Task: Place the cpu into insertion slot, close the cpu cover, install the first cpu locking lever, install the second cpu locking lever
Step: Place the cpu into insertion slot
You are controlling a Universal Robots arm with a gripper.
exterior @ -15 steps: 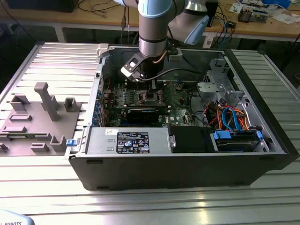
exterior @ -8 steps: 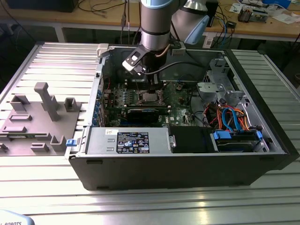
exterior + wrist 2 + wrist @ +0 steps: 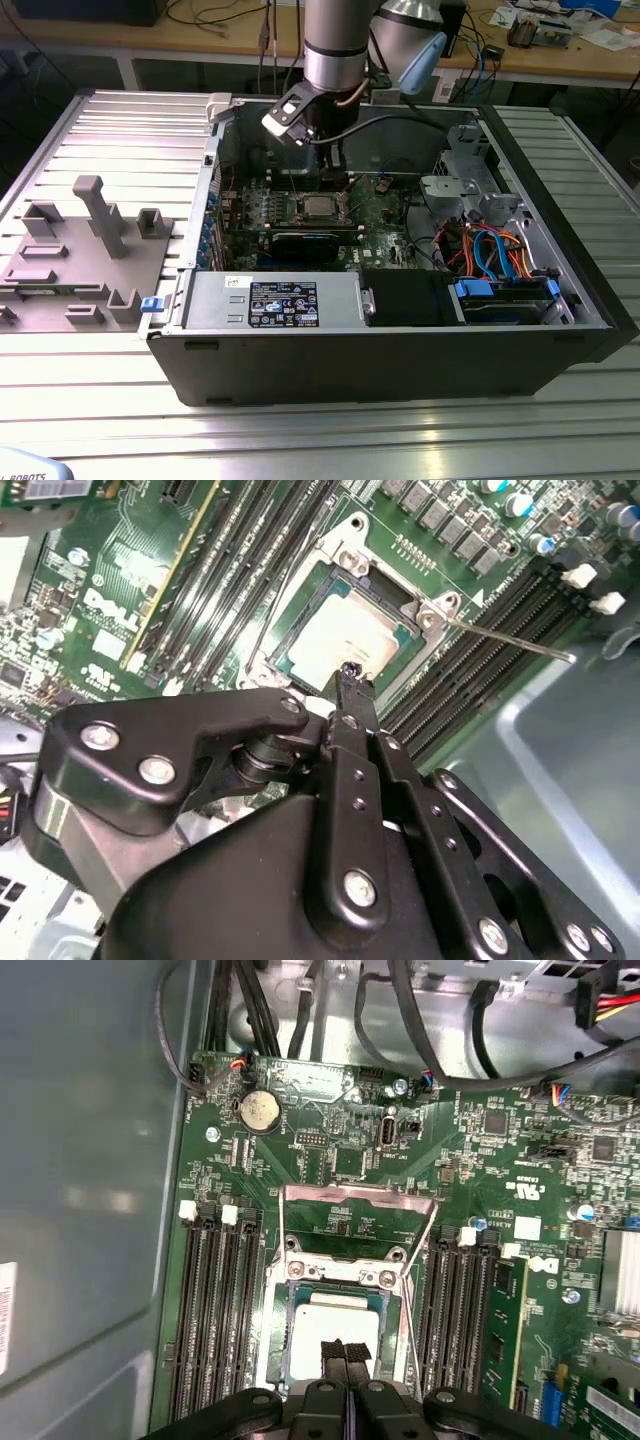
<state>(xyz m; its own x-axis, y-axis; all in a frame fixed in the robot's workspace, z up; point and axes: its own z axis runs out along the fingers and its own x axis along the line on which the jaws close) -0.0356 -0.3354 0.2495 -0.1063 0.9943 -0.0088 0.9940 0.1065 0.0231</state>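
Note:
The cpu (image 3: 335,1322), a flat silver-grey square, lies in the insertion slot (image 3: 272,1335) on the green motherboard. It also shows in the second wrist view as cpu (image 3: 345,638) and in the exterior view as cpu (image 3: 320,207). The cpu cover (image 3: 360,1196), a thin silvery frame, stands flipped open at the slot's far end. One thin locking lever (image 3: 512,642) sticks out free beside the slot. My gripper (image 3: 345,1352) hangs just above the cpu's edge, fingers shut together with nothing seen between them; it also appears as gripper (image 3: 350,672) and gripper (image 3: 335,170).
Black memory slots (image 3: 215,1310) flank the socket on both sides. The open computer case wall (image 3: 330,350) rings the board, with blue and orange cables (image 3: 490,250) at the exterior view's right. A grey fixture (image 3: 95,235) stands outside on the slatted table.

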